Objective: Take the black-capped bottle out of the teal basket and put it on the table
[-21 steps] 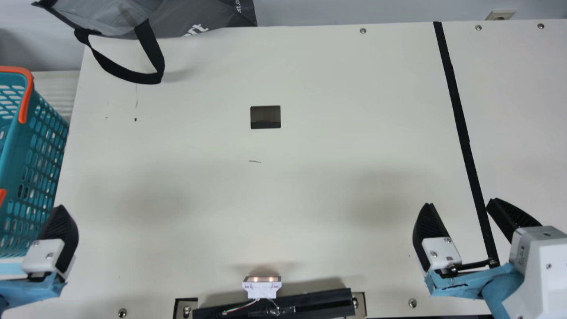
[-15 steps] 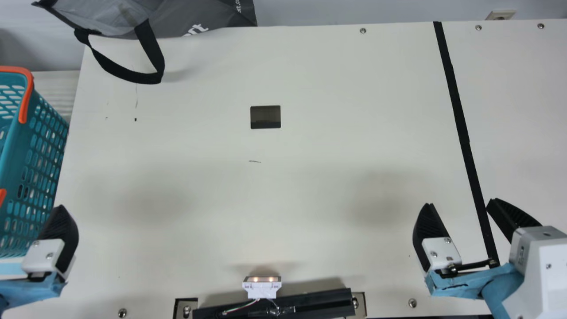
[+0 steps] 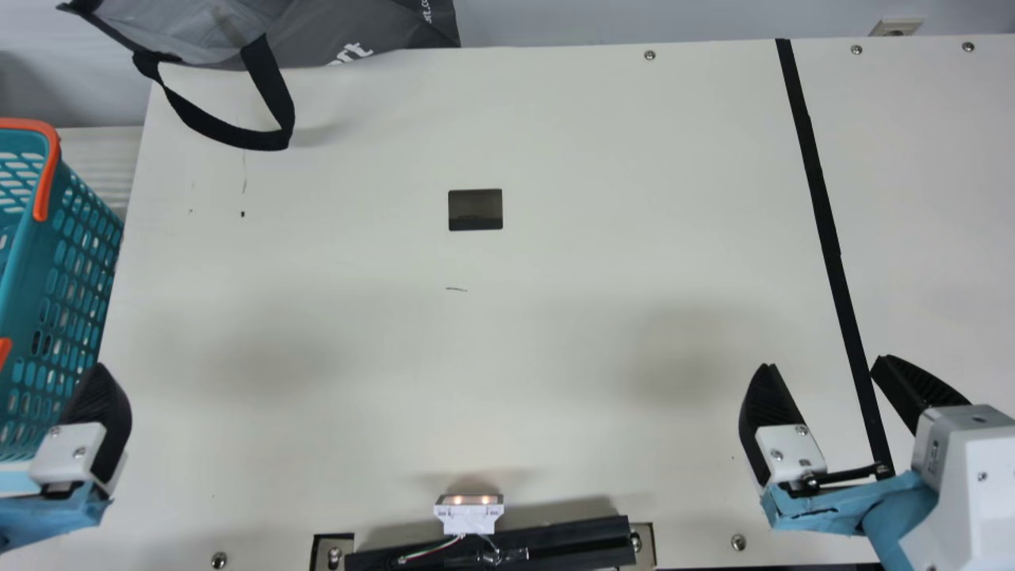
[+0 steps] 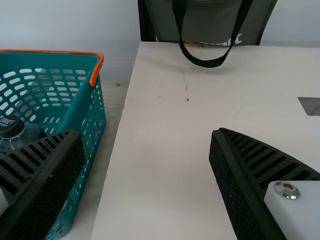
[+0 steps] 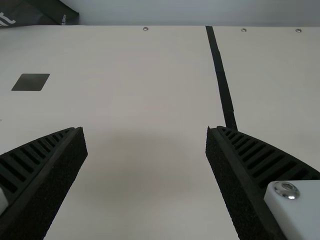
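In the main view my left gripper (image 3: 97, 404) is at the left edge, one finger showing in front of the teal basket (image 3: 67, 293). The left wrist view shows this gripper (image 4: 147, 132) open, nothing between its fingers. The black-capped bottle (image 4: 21, 134) is inside the basket (image 4: 80, 112), partly hidden behind a finger; its cap and clear shoulder show. My right gripper (image 3: 821, 361) stands open at the right of the table in the main view, and its spread fingers frame bare table in the right wrist view (image 5: 146, 129).
A grey bag (image 3: 349, 32) with a black strap lies at the table's back left. The cream table (image 3: 555, 317) has a dark rectangular cutout (image 3: 476, 209) and a black tape strip (image 3: 825, 230). A small lit device (image 3: 469, 514) sits at the front edge.
My left gripper has shifted slightly to the left in the main view. The right arm, basket and bag have kept their places.
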Available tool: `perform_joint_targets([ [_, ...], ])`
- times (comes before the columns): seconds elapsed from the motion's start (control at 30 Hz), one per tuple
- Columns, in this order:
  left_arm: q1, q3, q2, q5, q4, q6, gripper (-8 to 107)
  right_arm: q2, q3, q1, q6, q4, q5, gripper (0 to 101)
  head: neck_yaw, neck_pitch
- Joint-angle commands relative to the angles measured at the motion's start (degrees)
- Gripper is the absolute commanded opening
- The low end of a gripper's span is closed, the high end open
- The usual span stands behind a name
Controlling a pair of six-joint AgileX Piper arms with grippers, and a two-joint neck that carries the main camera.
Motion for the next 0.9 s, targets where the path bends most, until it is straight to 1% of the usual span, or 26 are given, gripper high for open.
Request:
perform_joint_targets([
  [0.0, 0.1, -0.2, 0.1, 0.3, 0.5, -0.6, 107, 0.0, 0.0, 0.0, 0.0, 0.0, 0.0, 91, 0.5, -0.2],
  [0.43, 0.6, -2.0, 2.4, 0.8, 6.7, -8.4, 107, 0.0, 0.0, 0.0, 0.0, 0.0, 0.0, 91, 0.5, -0.2],
  [0.87, 1.3, -3.1, 6.1, -0.2, 12.7, -17.6, 107, 0.0, 0.0, 0.0, 0.0, 0.1, 0.0, 91, 0.5, -0.2],
])
